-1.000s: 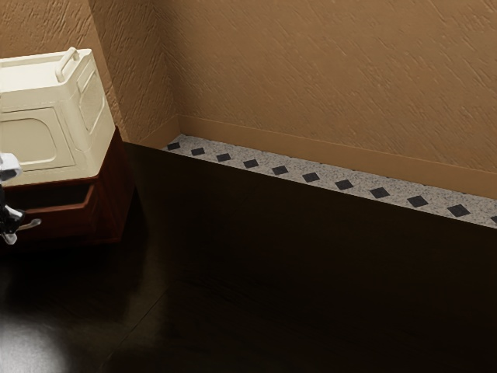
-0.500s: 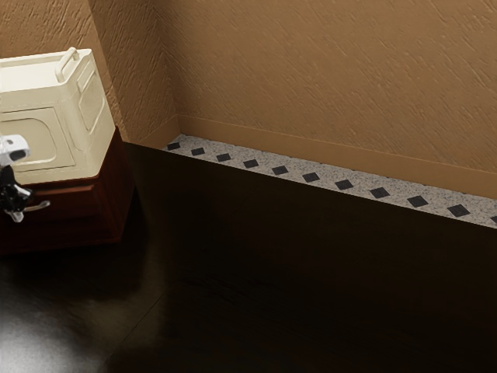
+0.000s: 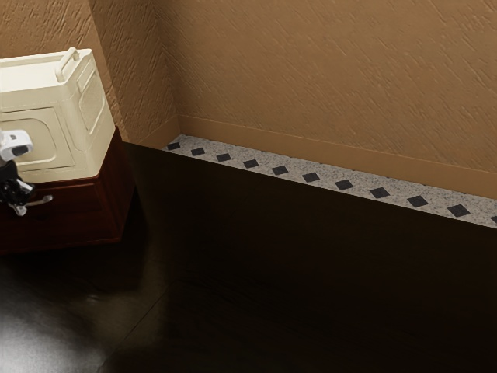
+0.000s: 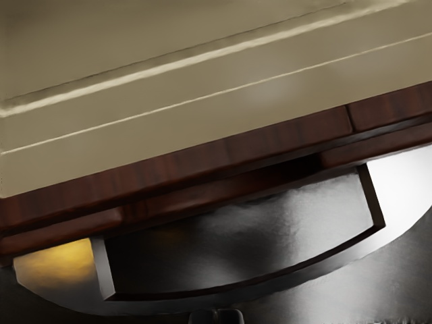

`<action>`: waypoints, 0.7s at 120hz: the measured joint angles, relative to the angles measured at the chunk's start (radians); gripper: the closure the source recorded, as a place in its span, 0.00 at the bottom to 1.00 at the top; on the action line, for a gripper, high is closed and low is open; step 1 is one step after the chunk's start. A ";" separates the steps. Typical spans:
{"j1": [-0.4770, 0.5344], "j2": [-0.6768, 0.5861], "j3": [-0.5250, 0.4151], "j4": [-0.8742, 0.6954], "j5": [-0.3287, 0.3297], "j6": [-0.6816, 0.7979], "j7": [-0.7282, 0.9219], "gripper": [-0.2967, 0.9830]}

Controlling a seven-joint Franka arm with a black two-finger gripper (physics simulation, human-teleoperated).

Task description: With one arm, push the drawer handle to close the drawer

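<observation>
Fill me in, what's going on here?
The robot arm is working on closing a wooden drawer. Its gripper is right at the curved metal handle, though I can't confirm contact. The drawer front sits flush, or very nearly so, with the cabinet, so the push looks about done. A cream box rests on top of the cabinet.
</observation>
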 joint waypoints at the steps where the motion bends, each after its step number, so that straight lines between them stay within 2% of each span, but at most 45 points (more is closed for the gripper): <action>1: 0.000 0.000 0.000 0.000 0.000 0.000 0.002 0.85; 63: 0.028 0.026 -0.008 0.023 -0.037 -0.011 0.160 0.85; 73: -0.017 -0.078 0.001 -0.066 -0.050 -0.019 0.132 0.85; 84: -0.111 -0.302 0.006 -0.191 -0.049 -0.057 0.104 0.85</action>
